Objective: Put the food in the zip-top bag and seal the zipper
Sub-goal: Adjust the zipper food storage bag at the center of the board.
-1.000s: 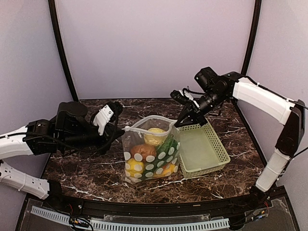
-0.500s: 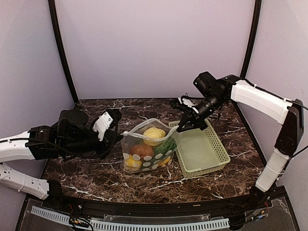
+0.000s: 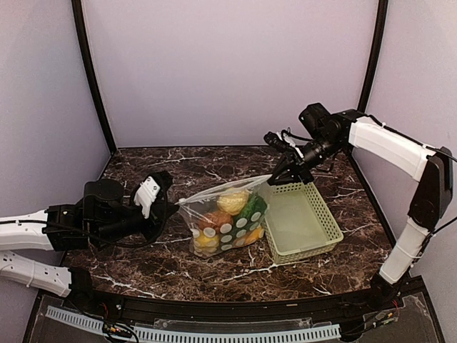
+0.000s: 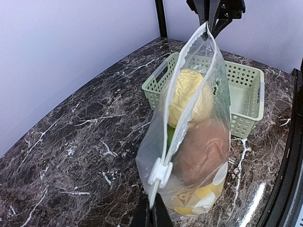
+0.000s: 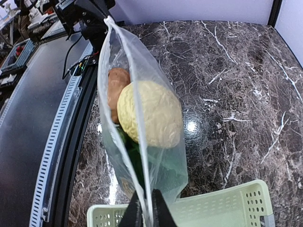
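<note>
While both grippers pinch the mouth edge of the bag [image 3: 225, 223], the zipper's two strips stand partly apart between them, and the coming move turns on these strips. The left gripper [image 3: 171, 206] is clamped on the end of the zipper far from the basket [image 3: 335, 232]. The right gripper [image 3: 274, 177] is clamped on the end above the basket's rear left corner. The zipper rises slightly toward the basket.

The bag hangs below the zipper, just left of the basket, with its bottom on the table [image 3: 143, 171]. Contact with the basket wall cannot be confirmed. The food [image 3: 232, 202] sits inside the bag, and none is in the basket.

A white slider [image 4: 160, 171] sits on the zipper at the end away from the basket, just beside the left gripper. Judgement: the left arm is nearer the slider, so the seal probably runs from that end toward the basket. The zipper is not yet pressed shut.
</note>
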`<state>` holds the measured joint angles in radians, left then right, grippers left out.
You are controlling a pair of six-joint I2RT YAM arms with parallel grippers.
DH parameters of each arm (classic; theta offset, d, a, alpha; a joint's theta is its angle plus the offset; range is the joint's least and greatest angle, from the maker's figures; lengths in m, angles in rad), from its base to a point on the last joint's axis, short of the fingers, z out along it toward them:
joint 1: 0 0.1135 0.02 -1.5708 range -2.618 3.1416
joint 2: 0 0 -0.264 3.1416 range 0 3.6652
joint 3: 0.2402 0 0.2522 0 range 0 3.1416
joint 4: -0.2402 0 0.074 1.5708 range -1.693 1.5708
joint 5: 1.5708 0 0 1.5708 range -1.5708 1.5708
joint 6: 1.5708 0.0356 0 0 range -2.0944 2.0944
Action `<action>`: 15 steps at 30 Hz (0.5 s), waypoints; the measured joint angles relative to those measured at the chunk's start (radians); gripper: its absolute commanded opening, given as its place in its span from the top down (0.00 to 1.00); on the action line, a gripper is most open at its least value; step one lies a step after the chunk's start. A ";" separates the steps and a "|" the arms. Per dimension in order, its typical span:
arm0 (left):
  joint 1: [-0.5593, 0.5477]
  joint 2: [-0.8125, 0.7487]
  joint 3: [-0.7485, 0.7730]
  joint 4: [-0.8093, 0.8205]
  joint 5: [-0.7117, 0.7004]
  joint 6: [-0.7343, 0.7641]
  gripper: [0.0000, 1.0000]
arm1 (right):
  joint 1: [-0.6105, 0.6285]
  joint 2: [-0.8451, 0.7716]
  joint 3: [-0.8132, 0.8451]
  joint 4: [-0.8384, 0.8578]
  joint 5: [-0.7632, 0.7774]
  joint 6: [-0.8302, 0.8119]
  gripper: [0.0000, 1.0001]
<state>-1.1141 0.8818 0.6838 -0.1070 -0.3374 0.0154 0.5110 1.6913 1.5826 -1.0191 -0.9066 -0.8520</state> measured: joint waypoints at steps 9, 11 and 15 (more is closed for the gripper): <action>0.007 0.074 0.054 0.034 0.035 0.003 0.99 | 0.005 0.045 0.195 -0.090 -0.004 0.026 0.54; 0.007 0.116 0.085 0.042 0.054 0.007 0.99 | 0.043 0.042 0.246 -0.095 0.008 0.032 0.51; 0.007 0.171 0.121 0.057 0.084 0.016 0.99 | 0.142 0.047 0.304 -0.098 0.032 0.043 0.48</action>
<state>-1.1069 1.0531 0.8051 -0.0502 -0.2539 0.0315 0.6529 1.7386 1.8862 -1.1172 -0.8742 -0.8089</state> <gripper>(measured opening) 0.009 0.502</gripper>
